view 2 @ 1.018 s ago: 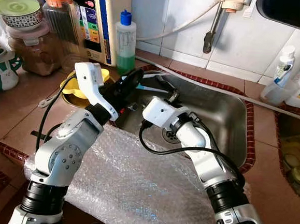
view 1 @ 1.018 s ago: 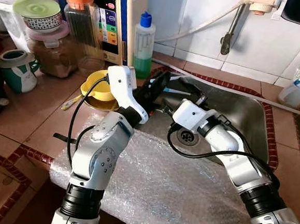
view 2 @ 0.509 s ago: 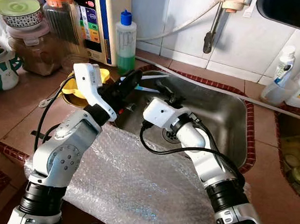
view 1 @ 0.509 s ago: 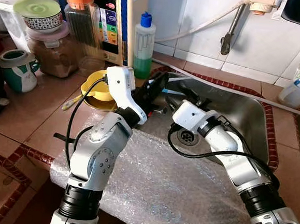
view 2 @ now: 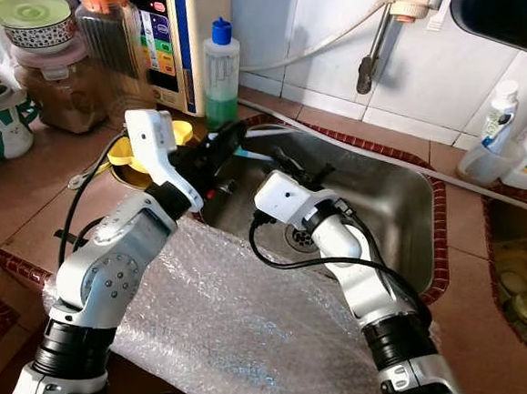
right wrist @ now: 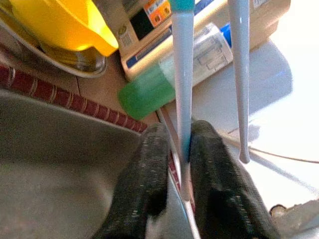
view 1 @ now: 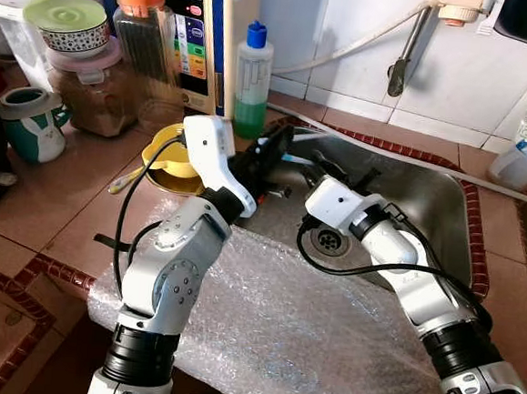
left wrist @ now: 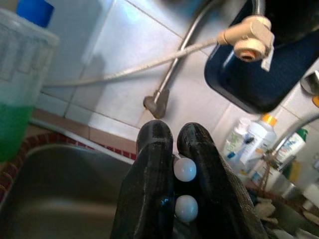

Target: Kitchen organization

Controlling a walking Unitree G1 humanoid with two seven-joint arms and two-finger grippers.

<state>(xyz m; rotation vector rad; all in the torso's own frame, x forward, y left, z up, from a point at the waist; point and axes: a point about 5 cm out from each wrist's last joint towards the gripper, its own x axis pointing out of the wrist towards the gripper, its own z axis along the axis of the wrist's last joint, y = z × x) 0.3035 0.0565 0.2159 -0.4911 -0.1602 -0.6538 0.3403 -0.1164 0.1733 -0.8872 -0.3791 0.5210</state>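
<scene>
While both silver arms reach over the sheet of bubble wrap (view 1: 298, 337) toward the steel sink (view 1: 427, 210), the two grippers meet above the sink's far-left corner around a pair of pale blue chopsticks (right wrist: 183, 74). In the left wrist view the left gripper (left wrist: 174, 144) has its fingers (left wrist: 149, 179) drawn close together with the two white rounded ends of the chopsticks (left wrist: 185, 169) pinched between them, one above the other. In the right wrist view the right gripper (right wrist: 182, 149) has its fingers (right wrist: 144, 189) a little open around one chopstick, which runs up between them; the second chopstick passes just beside the outer finger, and I cannot tell whether it touches it. From the head views the left gripper sits at the sink's rim (view 1: 265, 157), and the right gripper (view 2: 293, 169) lies just beside it, over the basin near the drain (view 1: 330, 241). On the tiled table (view 1: 53, 199) to the left stands a bottle of green liquid with a blue cap (view 1: 252, 82), just behind the left gripper, with a yellow cup in a metal bowl (view 1: 171, 158) near it. A tap pipe (view 1: 404, 57) hangs on the tiled wall behind the sink.
</scene>
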